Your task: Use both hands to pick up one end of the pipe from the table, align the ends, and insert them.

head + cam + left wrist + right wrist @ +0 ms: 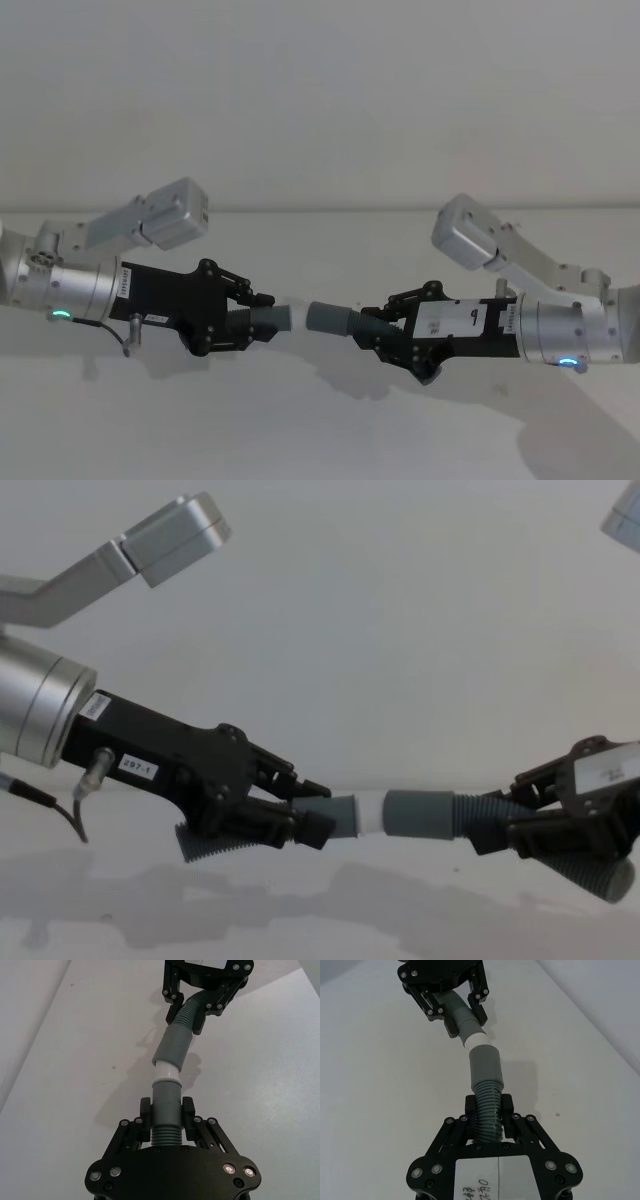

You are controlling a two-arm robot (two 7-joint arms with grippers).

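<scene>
Pipe pieces are held aloft above the white surface (320,430), one per arm. Left end effector (167,1110) is clamped on the narrower cuff (166,1105), just behind its white tip (167,1072). Right end effector (489,1110) is clamped on the ribbed hose (487,1112), just behind the wider socket (485,1065). White tip and socket mouth are met end to end, slightly angled; insertion is judged barely begun. Grips close to the ends presumably keep the flexible hoses stiff for alignment.

How deep the white tip (166,1073) sits inside the wider socket (172,1047) cannot be told
</scene>
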